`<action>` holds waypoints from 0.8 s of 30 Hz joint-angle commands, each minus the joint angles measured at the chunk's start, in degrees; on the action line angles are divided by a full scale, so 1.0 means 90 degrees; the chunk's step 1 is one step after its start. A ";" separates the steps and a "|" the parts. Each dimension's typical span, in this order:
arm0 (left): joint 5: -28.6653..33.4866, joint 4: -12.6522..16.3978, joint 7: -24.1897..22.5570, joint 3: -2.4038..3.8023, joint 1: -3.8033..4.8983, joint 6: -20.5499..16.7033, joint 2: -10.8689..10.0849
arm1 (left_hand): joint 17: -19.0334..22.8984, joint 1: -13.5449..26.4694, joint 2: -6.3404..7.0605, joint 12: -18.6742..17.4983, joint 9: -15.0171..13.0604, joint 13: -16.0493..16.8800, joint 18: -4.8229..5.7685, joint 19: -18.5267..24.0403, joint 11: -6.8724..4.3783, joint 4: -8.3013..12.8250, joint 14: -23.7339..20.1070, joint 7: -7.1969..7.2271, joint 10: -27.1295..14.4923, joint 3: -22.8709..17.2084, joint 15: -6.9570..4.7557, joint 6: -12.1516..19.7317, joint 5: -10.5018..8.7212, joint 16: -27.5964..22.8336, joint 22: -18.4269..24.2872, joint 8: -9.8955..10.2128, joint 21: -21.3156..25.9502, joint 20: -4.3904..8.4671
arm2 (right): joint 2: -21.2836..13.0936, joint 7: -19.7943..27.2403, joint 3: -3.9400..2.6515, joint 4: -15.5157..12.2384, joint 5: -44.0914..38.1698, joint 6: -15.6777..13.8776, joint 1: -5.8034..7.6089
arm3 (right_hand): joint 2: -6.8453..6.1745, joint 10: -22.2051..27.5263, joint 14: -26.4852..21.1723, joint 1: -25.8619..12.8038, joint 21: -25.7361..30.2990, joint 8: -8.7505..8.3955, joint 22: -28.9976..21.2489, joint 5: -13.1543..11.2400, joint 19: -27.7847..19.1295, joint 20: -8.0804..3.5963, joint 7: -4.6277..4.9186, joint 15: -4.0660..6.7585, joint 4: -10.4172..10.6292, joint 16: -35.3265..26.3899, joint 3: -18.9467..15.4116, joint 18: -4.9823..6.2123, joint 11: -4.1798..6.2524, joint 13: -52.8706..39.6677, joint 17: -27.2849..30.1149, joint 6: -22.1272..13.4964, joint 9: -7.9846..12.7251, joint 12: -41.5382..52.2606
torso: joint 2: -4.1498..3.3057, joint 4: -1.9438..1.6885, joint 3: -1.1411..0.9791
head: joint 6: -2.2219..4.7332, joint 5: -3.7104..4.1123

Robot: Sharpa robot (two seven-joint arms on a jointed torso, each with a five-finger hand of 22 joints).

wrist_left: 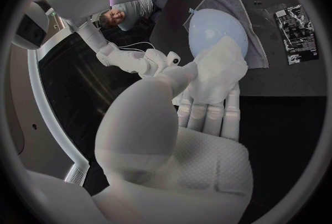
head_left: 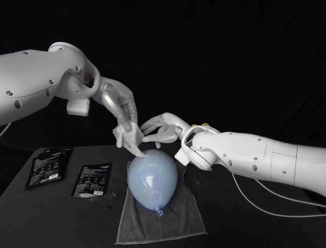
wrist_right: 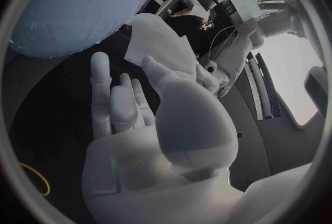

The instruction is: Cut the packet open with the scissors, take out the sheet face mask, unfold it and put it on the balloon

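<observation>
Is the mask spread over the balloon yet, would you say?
No. The mask is bunched between the left hand and right hand at the balloon's end; most of the balloon is bare.

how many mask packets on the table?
2. Outer packet lies near the table edge; inner packet lies between it and the towel under the balloon. Others may be hidden.
</observation>
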State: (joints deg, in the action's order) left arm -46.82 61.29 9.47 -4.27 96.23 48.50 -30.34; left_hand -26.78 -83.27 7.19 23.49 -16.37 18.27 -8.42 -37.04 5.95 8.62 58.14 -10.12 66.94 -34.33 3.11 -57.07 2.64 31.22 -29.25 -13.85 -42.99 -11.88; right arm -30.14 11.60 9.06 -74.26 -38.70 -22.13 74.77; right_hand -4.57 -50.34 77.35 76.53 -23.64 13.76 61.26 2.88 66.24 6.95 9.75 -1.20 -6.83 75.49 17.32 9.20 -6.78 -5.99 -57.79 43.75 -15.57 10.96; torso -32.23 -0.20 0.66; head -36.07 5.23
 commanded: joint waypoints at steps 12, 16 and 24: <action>0.0104 0.0040 -0.0137 0.0016 0.0016 -0.0028 0.0001 | -0.0013 0.0009 -0.0033 0.0047 -0.0006 0.0004 -0.0039 0.0051 0.0000 0.0209 -0.0002 -0.0013 -0.0038 -0.0253 -0.0031 -0.0024 0.0022 0.0036 -0.0014 0.0019 -0.0035 -0.0004 | 0.0091 0.0059 -0.0002 0.0021 -0.0332 0.0643 -0.0055 | 0.0072 -0.0156 0.0158 0.0126 -0.0158 0.0026 0.0143 -0.0014 0.0085 -0.0024 -0.0016 0.0026 -0.0189 0.0229 0.0010 0.0128 0.0018 0.0117 -0.0272 0.0122 0.0012 0.0030 | 0.0000 0.0004 -0.0001 | -0.0022 -0.0021; 0.0132 0.0054 -0.0132 0.0016 0.0016 -0.0022 -0.0010 | -0.0017 0.0013 -0.0029 0.0058 -0.0008 0.0010 -0.0045 0.0056 0.0000 0.0212 -0.0004 -0.0013 -0.0042 -0.0266 -0.0032 -0.0027 0.0022 0.0044 -0.0020 0.0017 -0.0044 -0.0007 | 0.0123 0.0089 -0.0001 0.0045 -0.0332 0.0632 -0.0080 | 0.0183 -0.0329 0.0297 0.0093 -0.0372 0.0056 0.0292 -0.0014 0.0168 -0.0039 -0.0048 0.0033 -0.0205 0.0398 0.0073 0.0106 0.0043 0.0182 -0.0525 0.0269 0.0014 0.0055 | 0.0000 0.0001 -0.0005 | -0.0027 -0.0021; 0.0159 0.0065 -0.0128 0.0017 0.0016 -0.0026 -0.0037 | -0.0017 0.0013 -0.0029 0.0058 -0.0008 0.0010 -0.0045 0.0056 0.0000 0.0212 -0.0004 -0.0013 -0.0042 -0.0266 -0.0032 -0.0027 0.0022 0.0044 -0.0020 0.0017 -0.0044 -0.0007 | 0.0132 0.0377 -0.0001 0.0134 0.0248 0.0143 -0.0100 | 0.0758 -0.1445 0.0794 -0.0004 -0.2226 0.0494 0.1147 -0.0010 0.0930 -0.0047 -0.0182 0.0065 -0.0026 0.0899 0.0624 -0.0136 0.0215 0.0210 -0.1471 0.1262 -0.0143 0.0326 | 0.0004 0.0009 -0.0001 | -0.0035 -0.0025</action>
State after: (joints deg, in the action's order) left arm -46.19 61.76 9.03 -4.19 96.24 48.37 -30.66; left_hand -26.89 -83.13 7.33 23.84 -16.35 18.25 -8.39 -37.05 5.96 8.62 58.08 -10.03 66.94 -34.33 3.22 -56.99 2.62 31.44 -29.41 -13.85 -43.20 -11.87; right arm -28.91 12.64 9.08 -73.19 -39.27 -18.75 73.87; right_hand 1.91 -63.13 83.87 76.35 -43.58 18.06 71.35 2.88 74.54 6.51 8.05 -0.79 -7.13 83.38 22.83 8.36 -4.94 -4.13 -70.74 54.87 -16.77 13.85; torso -32.21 -0.16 0.64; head -36.37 5.00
